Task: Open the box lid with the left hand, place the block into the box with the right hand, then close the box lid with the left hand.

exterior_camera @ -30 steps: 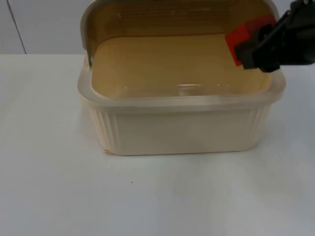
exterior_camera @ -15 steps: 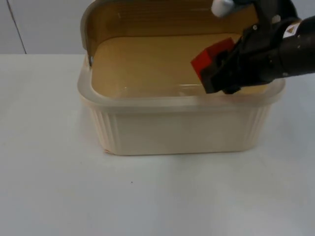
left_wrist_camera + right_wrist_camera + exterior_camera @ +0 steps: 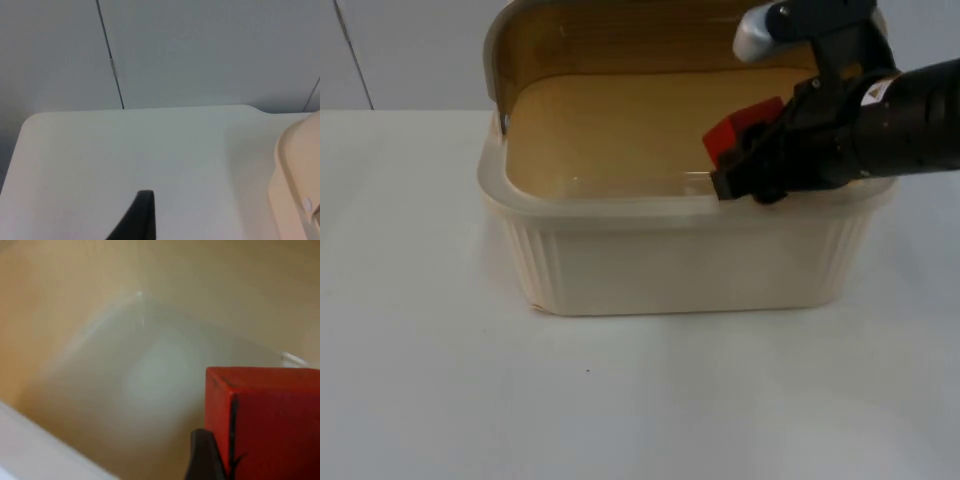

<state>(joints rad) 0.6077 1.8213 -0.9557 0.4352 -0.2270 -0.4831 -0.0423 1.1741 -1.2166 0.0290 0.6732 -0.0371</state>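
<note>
A cream plastic box stands on the white table with its lid tipped up at the back. My right gripper reaches in over the box's right side and is shut on a red block, held inside the box above its floor. In the right wrist view the red block sits against a black fingertip, with the box's inner wall beyond it. The left arm waits off to the left; its black fingertip hangs over the bare table beside the box's edge.
The white table stretches in front of and to the left of the box. A grey partition wall closes the table's far edge.
My right gripper has carried the red block from the box's right rim leftward and down into the box. The lid and box have not moved.
</note>
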